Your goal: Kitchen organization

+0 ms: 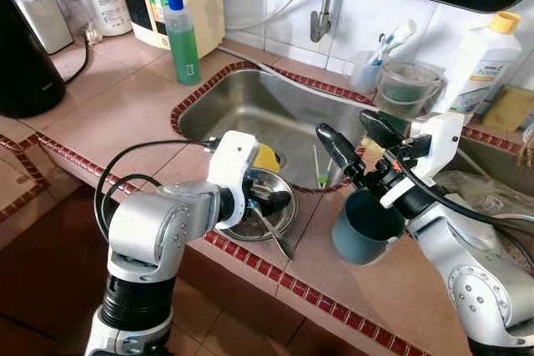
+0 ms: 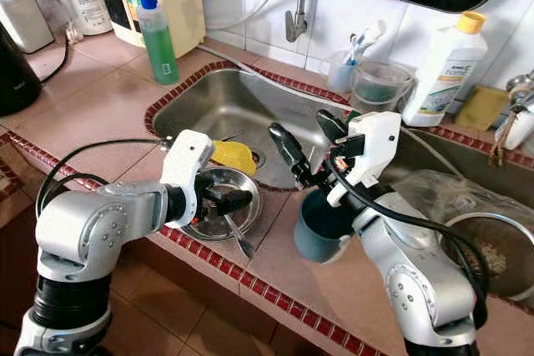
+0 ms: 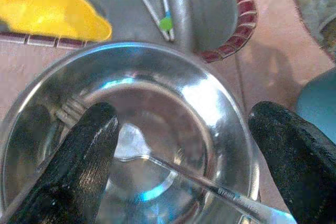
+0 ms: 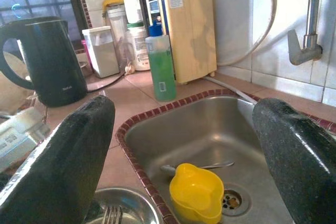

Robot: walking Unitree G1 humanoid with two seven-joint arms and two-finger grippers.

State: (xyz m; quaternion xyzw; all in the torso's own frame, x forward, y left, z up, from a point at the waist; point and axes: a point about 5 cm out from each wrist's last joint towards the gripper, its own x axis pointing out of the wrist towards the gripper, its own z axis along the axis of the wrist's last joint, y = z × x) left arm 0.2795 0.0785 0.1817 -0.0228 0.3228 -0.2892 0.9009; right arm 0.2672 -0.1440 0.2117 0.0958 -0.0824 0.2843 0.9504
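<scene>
Two silver robot arms reach over a pink-tiled desk (image 1: 125, 106) beside a stainless steel sink (image 1: 259, 114). Left hand (image 1: 271, 199), fingers apart, hovers inside a shallow round steel bowl (image 1: 279, 221) at the sink's near edge, where a metal fork (image 3: 157, 158) lies. Right hand (image 1: 350, 143), fingers spread and empty, hangs above a dark teal plastic cup (image 1: 363, 229) standing on the desk. A yellow plastic scoop (image 4: 198, 192) rests in the sink by the drain.

**Items at the sink edge**

Steel bowl (image 1: 265, 206) upright on the tiled counter edge, holding a fork (image 3: 71, 111) and a spoon (image 3: 173, 166) (handle overhanging the rim). Yellow cup (image 4: 197, 192) lies tipped in the sink beside the drain. Blue-grey cup (image 1: 365, 227) stands upright nearby.
</scene>
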